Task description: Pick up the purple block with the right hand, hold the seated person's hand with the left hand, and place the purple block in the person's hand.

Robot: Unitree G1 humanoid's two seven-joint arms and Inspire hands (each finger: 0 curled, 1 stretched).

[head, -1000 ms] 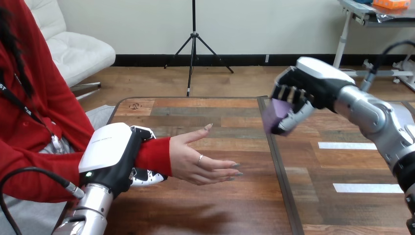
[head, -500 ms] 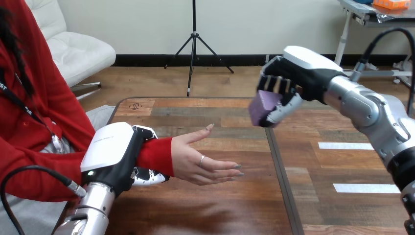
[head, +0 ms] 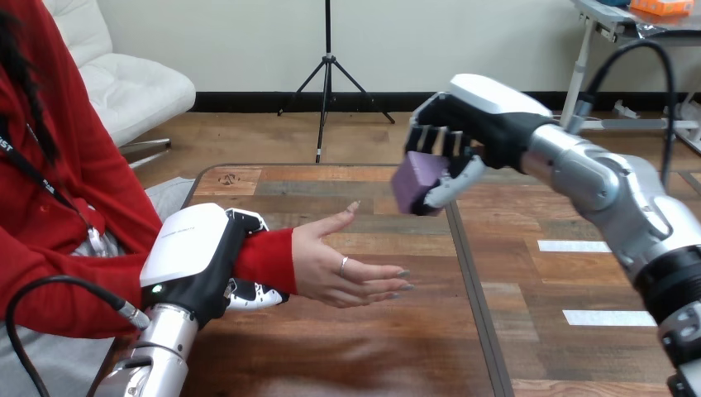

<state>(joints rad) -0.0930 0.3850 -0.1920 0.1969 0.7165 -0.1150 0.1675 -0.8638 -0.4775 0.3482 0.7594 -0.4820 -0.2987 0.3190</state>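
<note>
Head view: the right hand (head: 475, 124) hangs above the counter (head: 355, 347), its fingers and thumb curled round the purple block (head: 413, 182), which is clear of the wood. The block is up and to the right of the person's hand (head: 335, 265), apart from it. That hand lies open, its fingers pointing right toward the counter's centre seam (head: 471, 273). The left hand (head: 194, 256) is wrapped round the person's red-sleeved wrist (head: 264, 260) near the counter's left edge.

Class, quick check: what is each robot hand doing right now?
Left hand: shut on the person's wrist.
Right hand: shut on the purple block.
</note>
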